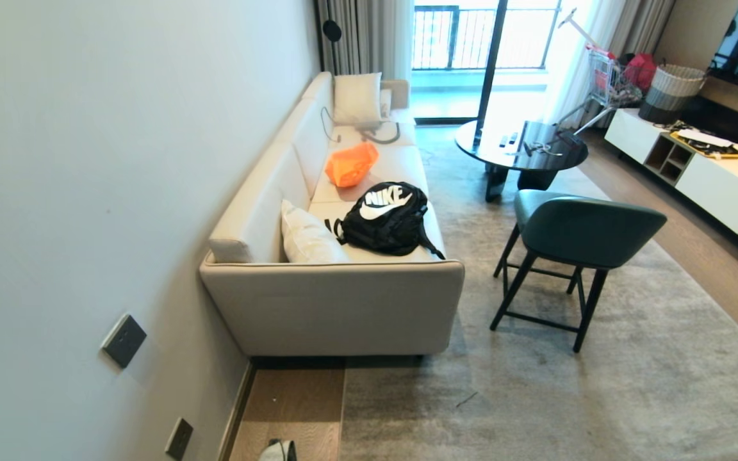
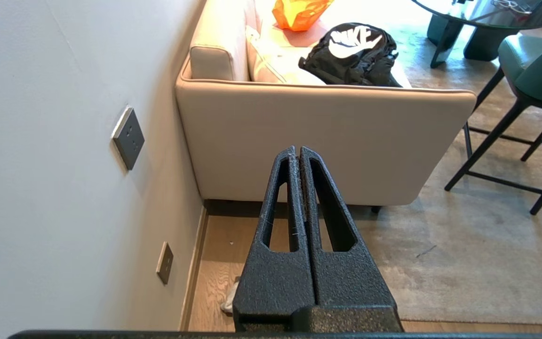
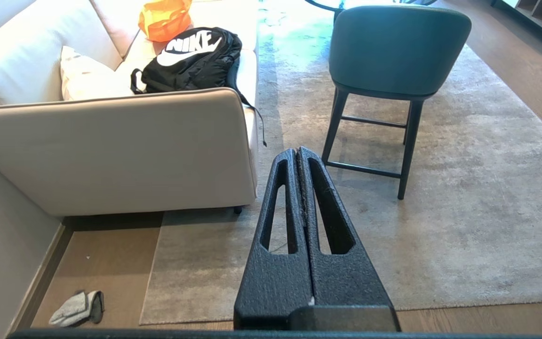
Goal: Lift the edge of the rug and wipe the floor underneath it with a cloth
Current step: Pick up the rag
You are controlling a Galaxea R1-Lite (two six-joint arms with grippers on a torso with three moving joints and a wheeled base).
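We hold both the left gripper and right gripper with fingers pressed together, empty, above the rug edge, the cloth lying on the floor near the wall.

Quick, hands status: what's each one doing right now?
Left hand: closed, holding nothing.
Right hand: closed, holding nothing.

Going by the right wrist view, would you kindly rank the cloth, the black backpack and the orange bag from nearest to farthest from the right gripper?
From the shut right gripper:
1. The cloth, lying on the bare floor by the wall, beside the rug edge.
2. The black backpack, on the sofa seat.
3. The orange bag, farther along the sofa, behind the backpack.
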